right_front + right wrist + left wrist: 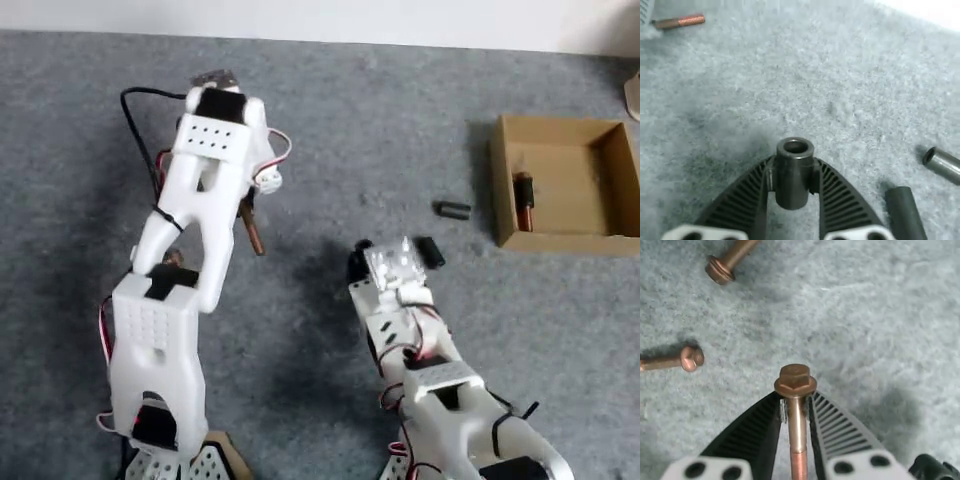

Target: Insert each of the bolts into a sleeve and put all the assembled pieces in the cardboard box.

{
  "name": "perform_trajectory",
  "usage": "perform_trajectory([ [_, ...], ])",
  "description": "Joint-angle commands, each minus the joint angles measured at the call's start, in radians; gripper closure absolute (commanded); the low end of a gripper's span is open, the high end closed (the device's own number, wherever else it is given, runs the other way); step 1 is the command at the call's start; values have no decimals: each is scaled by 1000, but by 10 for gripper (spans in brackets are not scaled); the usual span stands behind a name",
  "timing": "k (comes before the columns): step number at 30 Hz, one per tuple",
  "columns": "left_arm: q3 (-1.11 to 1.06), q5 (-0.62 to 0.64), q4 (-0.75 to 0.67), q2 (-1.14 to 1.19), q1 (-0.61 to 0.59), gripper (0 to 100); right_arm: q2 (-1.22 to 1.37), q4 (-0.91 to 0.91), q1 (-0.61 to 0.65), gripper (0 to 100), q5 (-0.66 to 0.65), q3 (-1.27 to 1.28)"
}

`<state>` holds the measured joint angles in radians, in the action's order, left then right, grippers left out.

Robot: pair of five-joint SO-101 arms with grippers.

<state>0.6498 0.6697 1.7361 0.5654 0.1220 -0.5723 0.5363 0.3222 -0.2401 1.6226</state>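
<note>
The left gripper [796,407] is clamping a copper bolt [796,390] by its shank, left of centre. The right gripper [792,182] is pinching a dark sleeve [794,167] at centre, bore facing outward. Mating them well likely means lining up the threaded end with the bore before pushing. I am counting three bolts, including two loose bolts [685,359], and three sleeves, including two loose sleeves [942,164]. One assembled piece [523,200] is lying in the cardboard box [497,180], far right.

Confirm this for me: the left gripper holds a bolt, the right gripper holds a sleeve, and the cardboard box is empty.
The cardboard box is not empty: the high view shows one copper and dark piece lying inside. The rest stands: the left gripper holds a bolt, the right gripper a sleeve.
</note>
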Motion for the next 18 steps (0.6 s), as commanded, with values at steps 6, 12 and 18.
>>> perform_trajectory([
  [6,-85,-6,9,-229,47,995,-30,381,102,993,-14,186],
  [12,-130,-21,0,-286,53,995,-19,374,107,993,-14,185],
  [18,-133,-48,-71,-325,54,995,-30,303,150,993,-14,185],
])
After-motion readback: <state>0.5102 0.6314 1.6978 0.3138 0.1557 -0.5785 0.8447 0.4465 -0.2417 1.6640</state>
